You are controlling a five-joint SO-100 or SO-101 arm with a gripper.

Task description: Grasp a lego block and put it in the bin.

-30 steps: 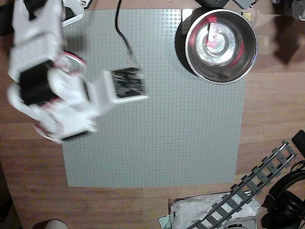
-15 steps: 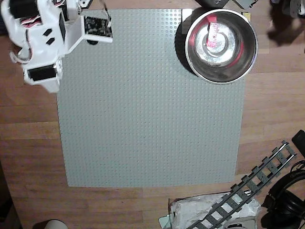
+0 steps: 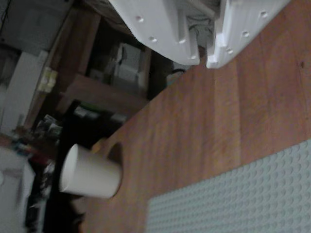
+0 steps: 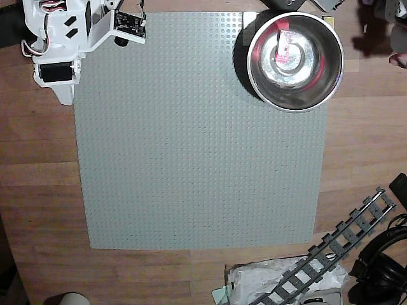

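Note:
The lego block (image 4: 284, 47), a small red-pink brick, lies inside the bin (image 4: 331, 89), a shiny steel bowl on the top right corner of the grey baseplate (image 4: 197, 140) in the overhead view. My gripper (image 4: 65, 99) is at the baseplate's top left corner, far from the bowl. In the wrist view my gripper (image 3: 203, 60) comes in from the top, its white fingers nearly together with nothing between them, above bare wooden table. Bowl and block are out of the wrist view.
A white paper cup (image 3: 90, 172) stands near the table's edge, also at the bottom of the overhead view (image 4: 73, 298). A grey toy track (image 4: 337, 251), a plastic bag (image 4: 273, 279) and black headphones (image 4: 381, 260) lie at the bottom right.

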